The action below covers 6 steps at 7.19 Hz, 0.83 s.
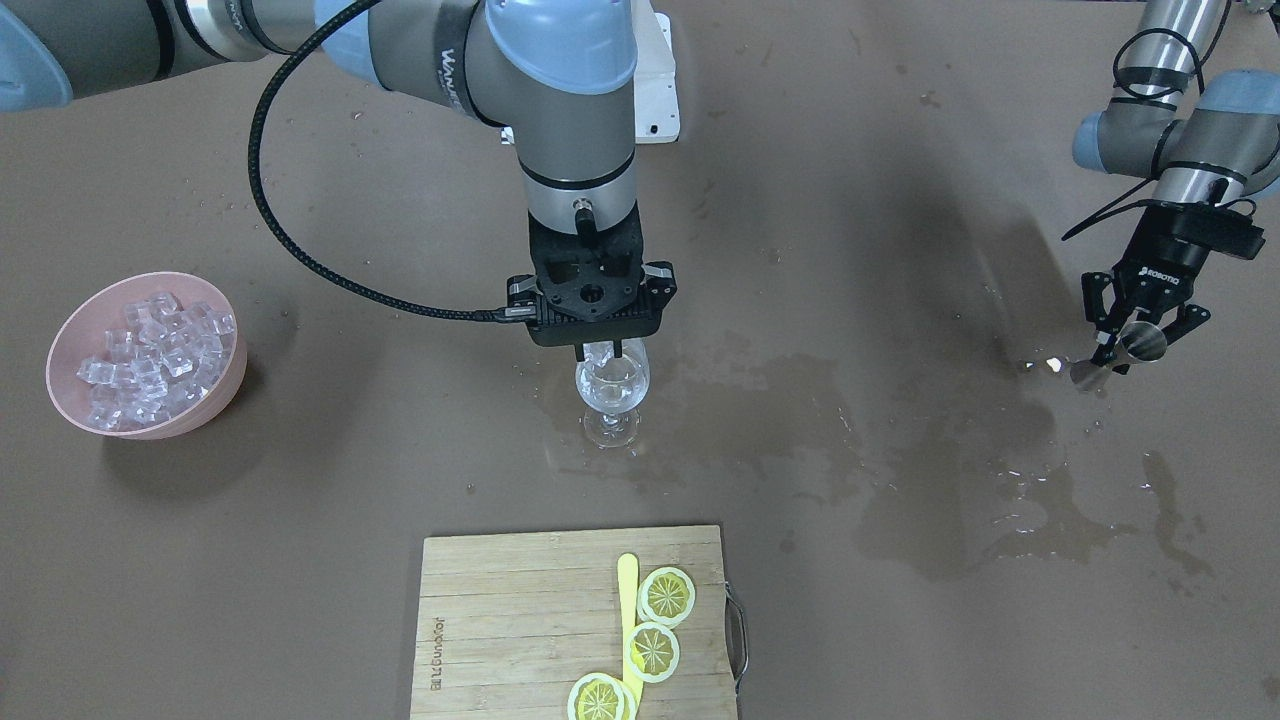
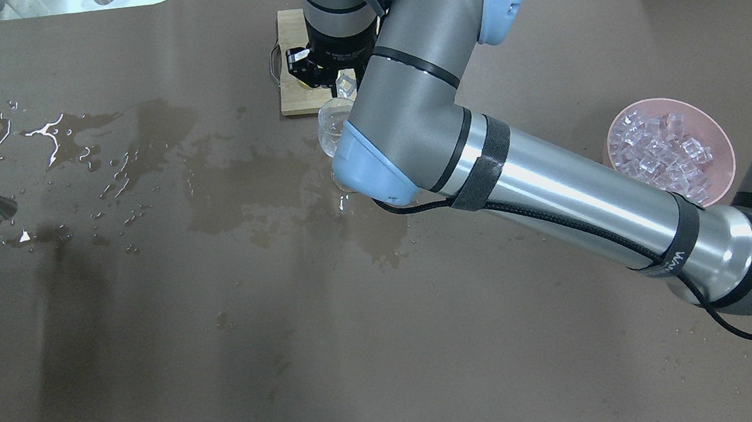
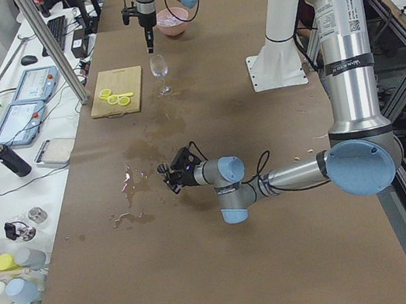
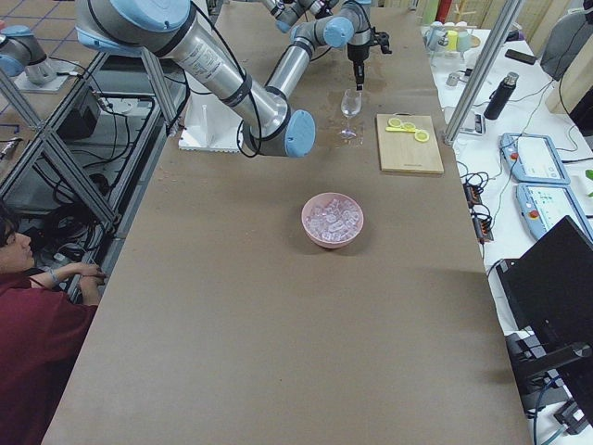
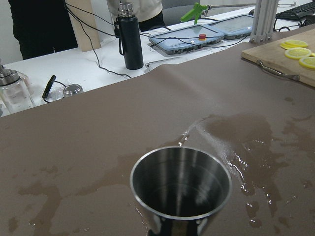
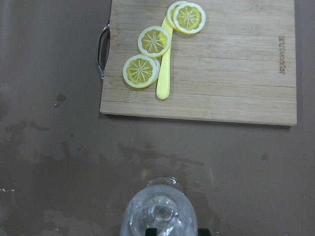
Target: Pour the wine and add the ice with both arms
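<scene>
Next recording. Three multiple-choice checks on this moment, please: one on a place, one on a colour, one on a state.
1. Where does the wine glass stand? A on a metal tray; B on a shelf; C on the table, below the right gripper.
2. What colour is the bowl holding the ice? A pink; B blue; C white.
3. What is the left gripper doing? A hanging open, empty; B gripping a steel cup; C gripping a spoon.
Answers: C, the front view shows it on the wet table under that gripper, which seems to pinch an ice cube. A, its wall is pink. B, it is shut on the cup.
</scene>
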Tool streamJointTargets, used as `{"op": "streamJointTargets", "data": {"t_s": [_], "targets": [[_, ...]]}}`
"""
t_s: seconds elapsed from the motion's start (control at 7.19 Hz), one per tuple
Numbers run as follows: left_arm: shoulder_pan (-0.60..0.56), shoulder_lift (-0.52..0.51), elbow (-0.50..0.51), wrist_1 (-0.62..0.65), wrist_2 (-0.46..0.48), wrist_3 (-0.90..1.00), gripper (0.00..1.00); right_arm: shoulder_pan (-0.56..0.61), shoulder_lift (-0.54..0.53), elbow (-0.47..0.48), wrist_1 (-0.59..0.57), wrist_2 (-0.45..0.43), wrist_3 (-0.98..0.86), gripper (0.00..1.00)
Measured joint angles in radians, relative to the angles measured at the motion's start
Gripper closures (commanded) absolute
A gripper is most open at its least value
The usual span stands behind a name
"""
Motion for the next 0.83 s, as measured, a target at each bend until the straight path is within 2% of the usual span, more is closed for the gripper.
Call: {"op": "streamJointTargets", "data": {"t_s": [0.56,0.7,0.83], "targets": [[0.007,-0.012,0.056,-0.008,0.001,-0.047,1.0,-0.027,0.001,-0.003,0.0,-0.028,-0.002,0.76],[0.008,-0.013,0.061,-0.008,0.002,-0.047,1.0,-0.032,0.001,-0.004,0.0,-0.035,-0.002,0.61],[0.009,-0.015,0.069,-0.009,0.001,-0.042,1.0,-0.035,0.0,-0.005,0.0,-0.039,-0.002,0.29]]}}
